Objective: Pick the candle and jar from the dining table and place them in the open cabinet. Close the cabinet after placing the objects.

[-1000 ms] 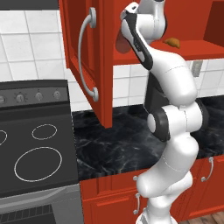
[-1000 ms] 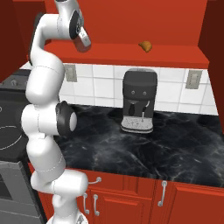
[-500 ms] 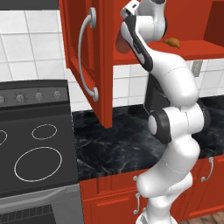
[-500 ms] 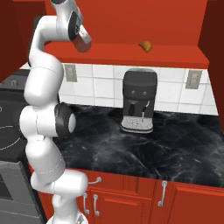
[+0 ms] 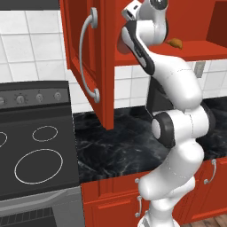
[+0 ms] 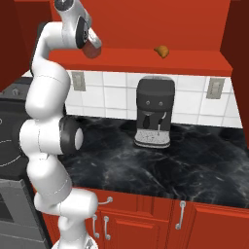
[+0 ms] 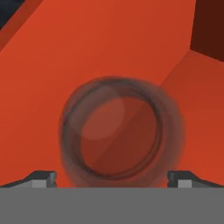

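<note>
The jar (image 7: 114,135), dark see-through glass, shows from straight above and looks to stand on the red floor of the cabinet (image 6: 194,61). My gripper (image 7: 112,177) is open, and its fingertips (image 7: 43,178) sit wide apart on either side of the jar, clear of the glass. In the right base view the gripper (image 6: 92,44) reaches into the cabinet's left end with the jar (image 6: 91,50) just below it. From the left base view the hand (image 5: 133,17) sits inside the cabinet, past the open door (image 5: 86,57). The candle and the dining table are out of view.
A golden croissant (image 6: 162,51) lies on the cabinet floor to the right of the jar. A black coffee machine (image 6: 154,119) stands on the black marble counter (image 6: 204,165) below. A stove (image 5: 35,150) is to the left, and red drawers (image 6: 194,223) are beneath.
The fingers have eased a touch wider around the jar. The arm has sunk a little and its wrist has tilted.
</note>
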Controlling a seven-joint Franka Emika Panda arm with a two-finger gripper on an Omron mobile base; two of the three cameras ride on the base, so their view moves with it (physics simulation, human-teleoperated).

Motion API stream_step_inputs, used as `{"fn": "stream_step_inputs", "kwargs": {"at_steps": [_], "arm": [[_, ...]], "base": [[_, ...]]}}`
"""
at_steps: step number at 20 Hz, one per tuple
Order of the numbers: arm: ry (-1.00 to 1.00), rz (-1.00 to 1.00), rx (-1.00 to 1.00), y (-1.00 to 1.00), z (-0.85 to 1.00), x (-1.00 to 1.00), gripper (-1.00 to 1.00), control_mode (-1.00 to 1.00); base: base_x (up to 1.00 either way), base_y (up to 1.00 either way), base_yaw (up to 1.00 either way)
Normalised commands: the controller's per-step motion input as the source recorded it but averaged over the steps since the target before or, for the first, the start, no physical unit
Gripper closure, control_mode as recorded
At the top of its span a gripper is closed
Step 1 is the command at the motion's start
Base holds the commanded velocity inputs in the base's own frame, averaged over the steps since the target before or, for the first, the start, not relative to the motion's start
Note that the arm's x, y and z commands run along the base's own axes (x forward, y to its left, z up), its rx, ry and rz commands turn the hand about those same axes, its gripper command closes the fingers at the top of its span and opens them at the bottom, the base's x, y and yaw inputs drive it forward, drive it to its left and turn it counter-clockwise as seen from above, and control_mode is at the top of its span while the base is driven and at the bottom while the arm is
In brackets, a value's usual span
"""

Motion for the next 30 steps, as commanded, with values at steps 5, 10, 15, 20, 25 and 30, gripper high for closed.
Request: {"fn": "stream_step_inputs", "kwargs": {"at_steps": [5,10,15,20,25,30], "arm": [[0.00,0.01,0.00,0.00,0.00,0.51,-1.00,-1.00],[0.00,0.05,0.00,0.00,0.00,0.58,-1.00,-1.00],[-0.01,0.05,0.00,0.00,0.01,0.41,-1.00,-1.00],[-0.09,0.03,-0.01,0.00,0.15,0.00,-1.00,-1.00],[-0.08,0.03,0.00,0.00,0.03,-0.22,-1.00,-1.00],[-0.03,0.02,0.00,0.00,-0.01,-0.27,-1.00,-1.00]], "base": [[0.00,0.00,0.00],[0.00,0.00,0.00],[0.00,0.00,0.00],[0.00,0.00,0.00],[0.00,0.00,0.00],[0.00,0.00,0.00]]}}
